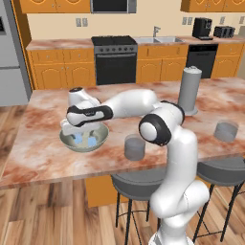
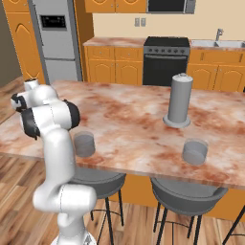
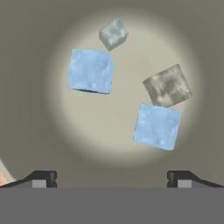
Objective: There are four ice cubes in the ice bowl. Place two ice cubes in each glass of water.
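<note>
I've got the gripper (image 3: pixel 112 178) hanging right over the ice bowl (image 1: pixel 84 143), jaws spread wide, nothing pinched – prob. lined up for a first pick. All four ice cubes (image 3: pixel 90 71) sit loose on the bowl's floor: two clear blue, two looking greyer (lighting, I'd guess), touching in pairs. The near glass (image 1: pixel 134 147) stands just beside the bowl toward the arm's base; the far glass (image 1: pixel 226 131) is well apart, past a tall grey cylinder (image 1: pixel 189 91) – so that one likely needs a longer carry. Everything rests on a reddish marble island top (image 2: pixel 129 115); orange cabinets, oven (image 2: pixel 164 61) and fridge (image 2: pixel 60 40) behind the bowl's side of the rm.
</note>
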Robot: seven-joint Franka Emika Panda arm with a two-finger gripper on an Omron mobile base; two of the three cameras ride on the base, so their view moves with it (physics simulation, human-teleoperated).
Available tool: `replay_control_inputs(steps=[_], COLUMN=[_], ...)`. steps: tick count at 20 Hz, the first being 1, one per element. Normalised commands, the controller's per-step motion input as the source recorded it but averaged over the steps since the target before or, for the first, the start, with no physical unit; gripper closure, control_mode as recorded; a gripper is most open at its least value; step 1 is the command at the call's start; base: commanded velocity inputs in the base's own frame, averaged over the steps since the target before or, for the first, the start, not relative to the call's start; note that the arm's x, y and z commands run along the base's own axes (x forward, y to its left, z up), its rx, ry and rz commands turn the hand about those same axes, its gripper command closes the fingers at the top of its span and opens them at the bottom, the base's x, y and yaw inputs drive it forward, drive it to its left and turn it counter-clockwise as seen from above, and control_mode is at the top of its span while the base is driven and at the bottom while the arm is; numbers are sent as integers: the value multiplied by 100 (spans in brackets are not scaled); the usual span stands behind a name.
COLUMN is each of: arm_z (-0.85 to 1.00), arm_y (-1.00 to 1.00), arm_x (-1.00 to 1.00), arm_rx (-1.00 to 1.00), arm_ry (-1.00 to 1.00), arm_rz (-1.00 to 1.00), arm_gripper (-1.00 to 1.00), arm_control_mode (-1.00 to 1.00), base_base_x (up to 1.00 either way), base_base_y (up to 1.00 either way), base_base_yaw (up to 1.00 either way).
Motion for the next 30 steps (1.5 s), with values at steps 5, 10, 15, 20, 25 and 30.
replay_control_inputs(steps=[5, 10, 15, 20, 25, 30], arm_z=[-23, -22, -8, -1, -15, -21], arm_y=[0, 0, 6, 19, 10, 0], arm_x=[20, 23, 24, 31, 29, 26], arm_rx=[0, 0, 0, 0, 0, 0], arm_ry=[0, 0, 0, 0, 0, 0], arm_rz=[-11, -9, -5, -1, 0, 0], arm_gripper=[-100, -100, -100, -100, -100, -100], arm_control_mode=[-100, -100, -100, -100, -100, -100], base_base_x=[0, 0, 0, 0, 0, 0], base_base_y=[0, 0, 0, 0, 0, 0], base_base_yaw=[0, 0, 0, 0, 0, 0])
